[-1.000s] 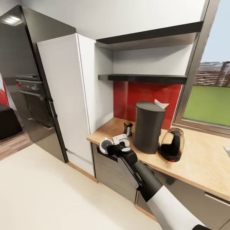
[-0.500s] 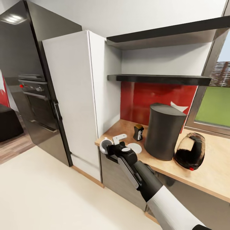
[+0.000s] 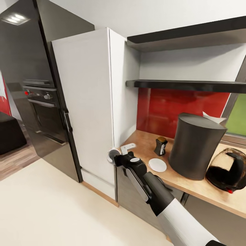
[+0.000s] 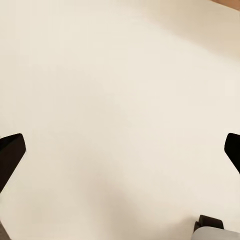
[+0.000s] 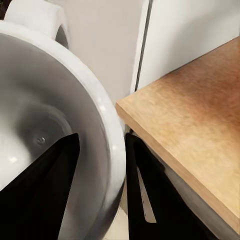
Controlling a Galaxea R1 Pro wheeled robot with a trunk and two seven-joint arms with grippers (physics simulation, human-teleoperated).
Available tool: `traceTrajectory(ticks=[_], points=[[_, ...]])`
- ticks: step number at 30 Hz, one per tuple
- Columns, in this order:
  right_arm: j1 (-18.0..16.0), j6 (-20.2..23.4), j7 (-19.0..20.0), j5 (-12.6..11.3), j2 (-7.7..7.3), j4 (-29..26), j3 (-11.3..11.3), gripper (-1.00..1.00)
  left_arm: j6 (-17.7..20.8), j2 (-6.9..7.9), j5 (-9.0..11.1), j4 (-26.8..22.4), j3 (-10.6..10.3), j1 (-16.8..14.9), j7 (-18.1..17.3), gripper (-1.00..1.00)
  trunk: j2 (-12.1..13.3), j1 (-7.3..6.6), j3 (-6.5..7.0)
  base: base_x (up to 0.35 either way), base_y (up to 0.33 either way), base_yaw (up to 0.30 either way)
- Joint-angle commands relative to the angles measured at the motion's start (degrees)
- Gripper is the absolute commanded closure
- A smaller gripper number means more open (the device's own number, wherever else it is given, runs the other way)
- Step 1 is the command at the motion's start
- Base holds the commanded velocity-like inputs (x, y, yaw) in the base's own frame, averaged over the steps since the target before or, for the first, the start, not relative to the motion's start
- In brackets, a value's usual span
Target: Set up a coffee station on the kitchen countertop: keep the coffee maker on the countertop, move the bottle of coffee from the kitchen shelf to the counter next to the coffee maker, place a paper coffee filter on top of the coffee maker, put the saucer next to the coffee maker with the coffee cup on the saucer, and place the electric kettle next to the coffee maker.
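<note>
My right gripper (image 3: 116,156) is shut on the rim of the white coffee cup (image 3: 111,155), held off the left end of the kitchen countertop (image 3: 145,145). In the right wrist view one finger sits inside the coffee cup (image 5: 45,125) and one outside. The saucer (image 3: 157,165) lies bare on the wood, in front of the bottle of coffee (image 3: 161,146) and left of the coffee maker (image 3: 196,147). A paper coffee filter (image 3: 213,118) rests on the maker's top. The electric kettle (image 3: 227,169) stands to its right. My left gripper (image 4: 120,155) is open over pale floor.
A tall white cabinet (image 3: 89,102) rises just left of the counter's end, close behind the cup. Further left stand a black fridge panel and a built-in oven (image 3: 42,109). The lower black kitchen shelf (image 3: 184,84) is bare above the red backsplash. Grey cabinet fronts lie under the counter.
The whole view has shifted, so the counter things now sit further right and look larger. The saucer has come out from behind my right gripper, which still holds the cup.
</note>
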Motion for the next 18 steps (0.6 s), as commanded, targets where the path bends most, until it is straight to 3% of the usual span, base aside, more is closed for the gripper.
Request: traceTrajectory(ticks=[1, 8, 18], points=[[-0.08, 0.18, -0.56, -0.6, 0.0, -0.04, 0.1, 1.0, -0.07, -0.01, -0.61, -0.03, 0.17, -0.01, 0.34, -1.0, -0.12, 0.06, -0.12, 0.192, 0.284, 0.0], [-0.08, 0.21, -0.61, -0.6, 0.0, -0.06, 0.02, 1.0, -0.07, -0.01, -0.56, 0.09, 0.17, -0.01, 0.34, -1.0, -0.12, 0.06, -0.1, 0.176, 0.269, -0.016], [-0.08, 0.22, -0.61, -0.6, 0.0, 0.03, -0.01, 1.0, -0.16, -0.09, -0.64, 0.22, 0.17, -0.01, 0.34, -1.0, -0.12, 0.06, 0.11, 0.027, 0.04, -0.101]])
